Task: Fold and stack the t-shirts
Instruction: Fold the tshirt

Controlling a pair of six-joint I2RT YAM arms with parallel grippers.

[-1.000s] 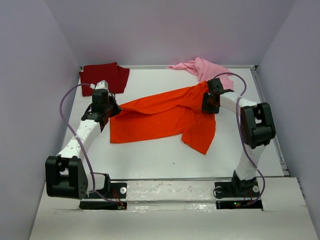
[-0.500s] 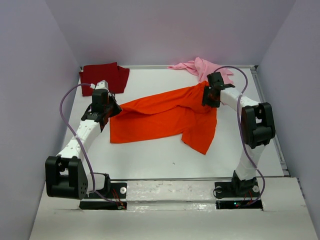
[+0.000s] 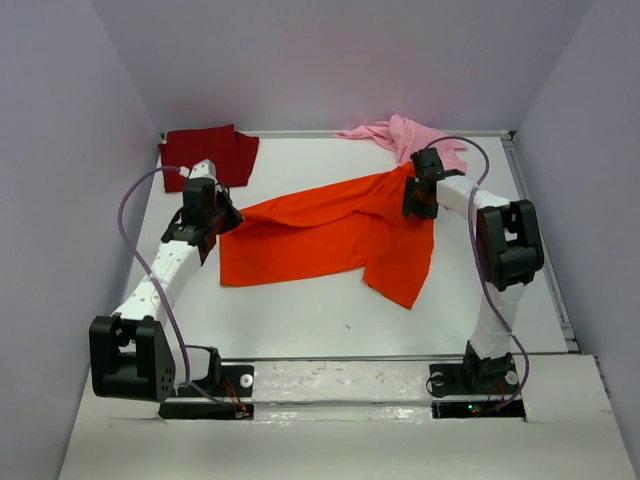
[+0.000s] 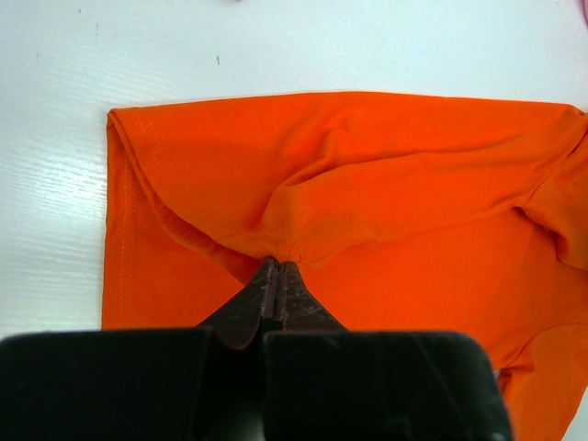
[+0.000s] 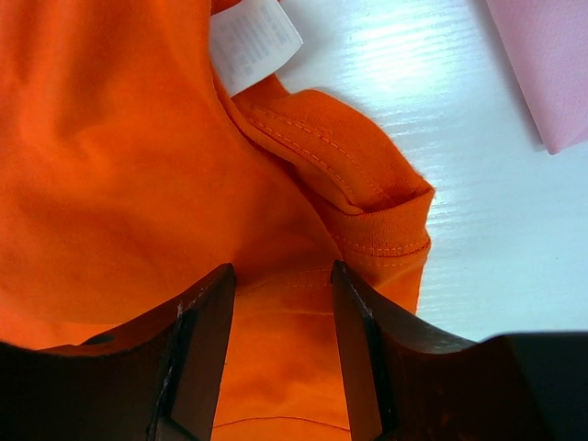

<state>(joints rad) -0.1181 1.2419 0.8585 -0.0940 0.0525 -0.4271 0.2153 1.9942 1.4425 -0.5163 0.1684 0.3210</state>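
Note:
The bright orange t-shirt (image 3: 320,235) lies spread and rumpled across the middle of the table. My left gripper (image 3: 222,222) is shut on its left edge; in the left wrist view the closed tips (image 4: 278,266) pinch a fold of orange cloth (image 4: 367,184). My right gripper (image 3: 418,196) is open over the shirt's far right end, its jaws apart above orange cloth by the collar (image 5: 367,193) and white label (image 5: 253,37). The dark red t-shirt (image 3: 210,152) lies folded at the far left. The light pink t-shirt (image 3: 405,135) is bunched at the far right back.
The table's back wall runs close behind the red and pink shirts. A raised rail (image 3: 540,240) borders the right side. A corner of the pink shirt (image 5: 547,64) shows in the right wrist view. Bare white table (image 3: 300,320) lies in front of the orange shirt.
My right gripper has moved a little toward the back of the table and stayed open over the orange shirt's right end. The left arm has not moved.

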